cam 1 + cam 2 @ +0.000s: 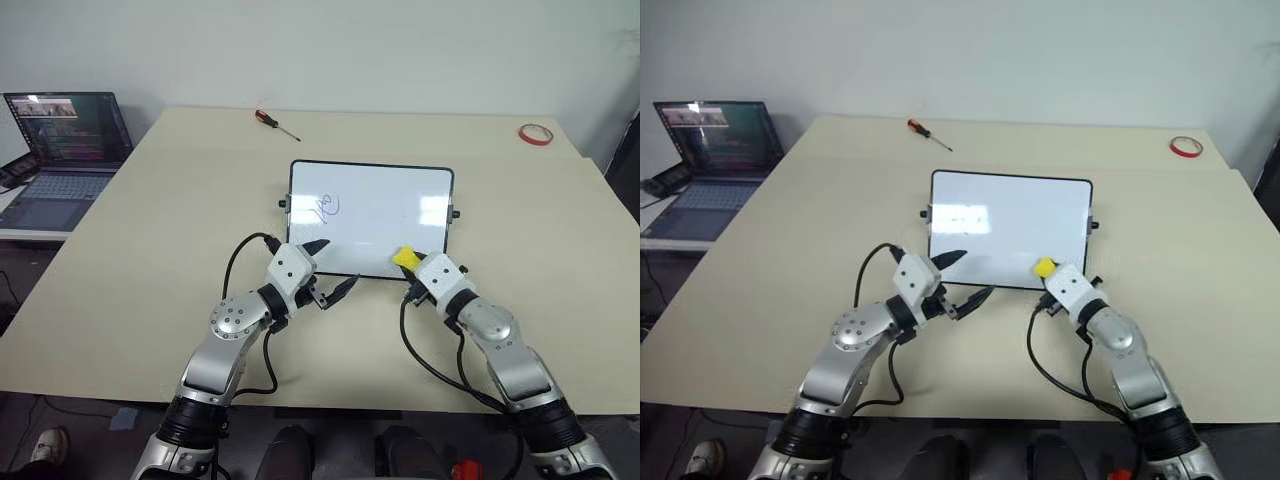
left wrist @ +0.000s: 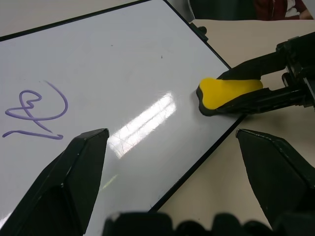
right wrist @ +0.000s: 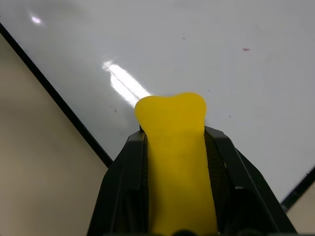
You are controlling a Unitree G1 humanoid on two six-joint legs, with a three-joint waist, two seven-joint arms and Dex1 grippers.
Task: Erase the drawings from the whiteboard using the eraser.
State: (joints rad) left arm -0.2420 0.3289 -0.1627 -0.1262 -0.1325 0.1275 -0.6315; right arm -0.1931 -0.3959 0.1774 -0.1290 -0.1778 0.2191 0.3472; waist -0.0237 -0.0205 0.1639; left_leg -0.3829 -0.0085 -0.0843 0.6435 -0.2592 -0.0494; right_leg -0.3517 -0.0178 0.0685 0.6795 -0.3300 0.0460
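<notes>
Whiteboard lying flat near the middle of the table, long side toward the robot. The right gripper has its two black fingers clamped on the yellow eraser, which sits at the board's near right corner with its felt side down on the glossy surface, just inside the black frame. The left gripper hovers at the board's near edge, left of centre, jaws apart and empty — one finger over the white surface, the other just off it. One drawing remains in sight: a blue squiggle on the left half, well apart from the eraser.

Step in hand, as judged: wiping, with the right half apparently clean. The next move calls for carrying the eraser leftward and farther across the board to the squiggle, keeping the felt pressed flat — and the free gripper could steady the frame so the board does not slide. A screwdriver and a red tape ring lie along the far edge; a laptop stands off to the left.
</notes>
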